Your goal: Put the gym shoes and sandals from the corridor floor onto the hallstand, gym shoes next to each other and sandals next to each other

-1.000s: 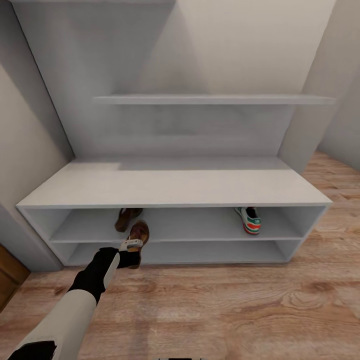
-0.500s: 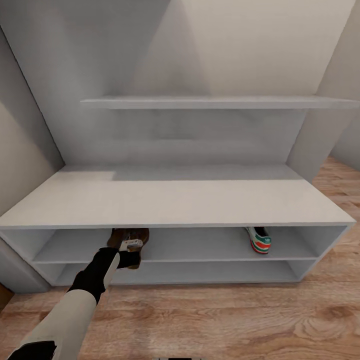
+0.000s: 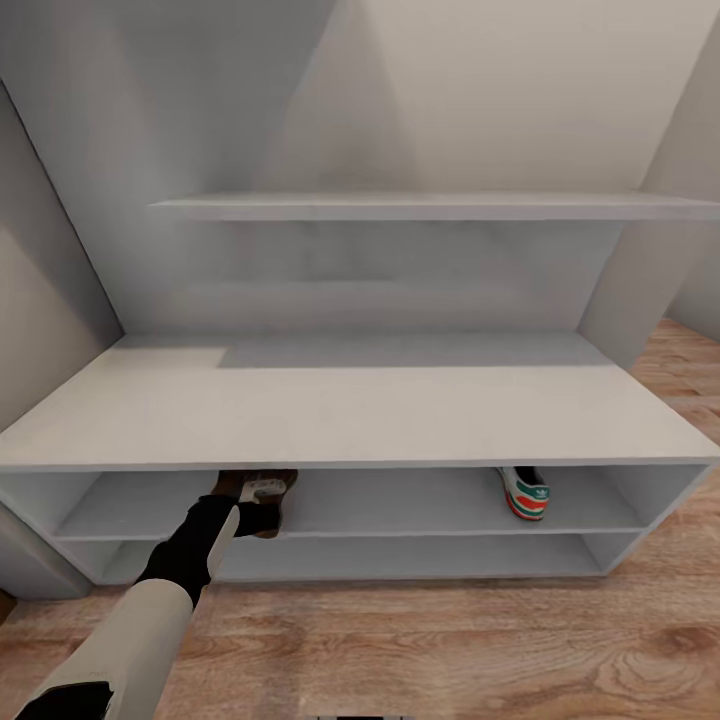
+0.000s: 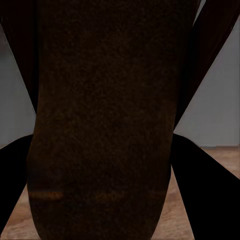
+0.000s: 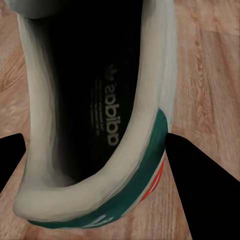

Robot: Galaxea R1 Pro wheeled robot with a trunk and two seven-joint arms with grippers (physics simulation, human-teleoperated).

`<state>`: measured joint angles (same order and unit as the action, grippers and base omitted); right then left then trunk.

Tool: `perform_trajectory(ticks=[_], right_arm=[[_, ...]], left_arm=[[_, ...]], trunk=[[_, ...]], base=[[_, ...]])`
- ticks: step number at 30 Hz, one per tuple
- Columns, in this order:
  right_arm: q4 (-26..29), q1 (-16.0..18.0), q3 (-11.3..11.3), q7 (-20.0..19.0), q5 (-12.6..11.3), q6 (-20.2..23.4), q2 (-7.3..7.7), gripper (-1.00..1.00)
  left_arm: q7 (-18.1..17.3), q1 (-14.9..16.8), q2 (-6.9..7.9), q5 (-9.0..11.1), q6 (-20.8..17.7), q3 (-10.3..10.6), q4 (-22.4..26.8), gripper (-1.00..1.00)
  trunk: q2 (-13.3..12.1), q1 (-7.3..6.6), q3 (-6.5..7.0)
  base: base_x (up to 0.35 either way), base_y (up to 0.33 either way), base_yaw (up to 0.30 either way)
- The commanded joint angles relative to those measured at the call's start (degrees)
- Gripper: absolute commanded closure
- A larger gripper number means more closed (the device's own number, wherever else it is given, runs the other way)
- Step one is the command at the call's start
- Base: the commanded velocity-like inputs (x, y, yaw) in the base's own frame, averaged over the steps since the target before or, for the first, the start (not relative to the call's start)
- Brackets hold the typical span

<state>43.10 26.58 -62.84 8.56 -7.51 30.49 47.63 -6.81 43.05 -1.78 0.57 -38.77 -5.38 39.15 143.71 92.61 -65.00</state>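
Where the left arm reaches into the upper bay of the hallstand (image 3: pixel 340 415), near that shelf's left end, a brown sandal (image 3: pixel 268 500) is gripped in the left claw (image 3: pixel 262 497), its dark leather pressed between the black fingers (image 4: pixel 200 195). One gym shoe (image 3: pixel 524 492) is set on the same shelf toward its right end. Another gym shoe (image 5: pixel 95 125) is clamped in the right claw (image 5: pixel 100 165) above the corridor floor (image 5: pixel 205 75).
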Motion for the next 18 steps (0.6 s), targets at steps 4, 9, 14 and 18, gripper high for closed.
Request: perform_trajectory(ticks=[4,9,14,18], right_arm=[[0.1,0.1,0.0,0.4,-0.6,0.2,0.01,1.0],[0.1,0.1,0.0,0.4,-0.6,0.2,0.01,1.0],[0.1,0.1,0.0,0.4,-0.6,0.2,0.01,1.0],[0.1,0.1,0.0,0.4,-0.6,0.2,0.01,1.0]], left_arm=[[-0.2,0.0,-0.07,0.0,-0.3,-0.3,0.1,1.0],[-0.2,0.0,-0.07,0.0,0.2,-0.3,0.1,1.0],[-0.2,0.0,0.01,0.0,0.4,-0.3,0.1,1.0],[-0.2,0.0,0.02,0.0,0.5,-0.4,0.1,1.0]], trunk=[[0.0,0.01,-0.05],[0.0,0.01,-0.05],[0.0,0.01,-0.05],[0.0,0.01,-0.05]], base=[[0.061,0.0,0.0],[0.008,0.0,0.0],[0.119,0.0,0.0],[0.026,0.0,0.0]])
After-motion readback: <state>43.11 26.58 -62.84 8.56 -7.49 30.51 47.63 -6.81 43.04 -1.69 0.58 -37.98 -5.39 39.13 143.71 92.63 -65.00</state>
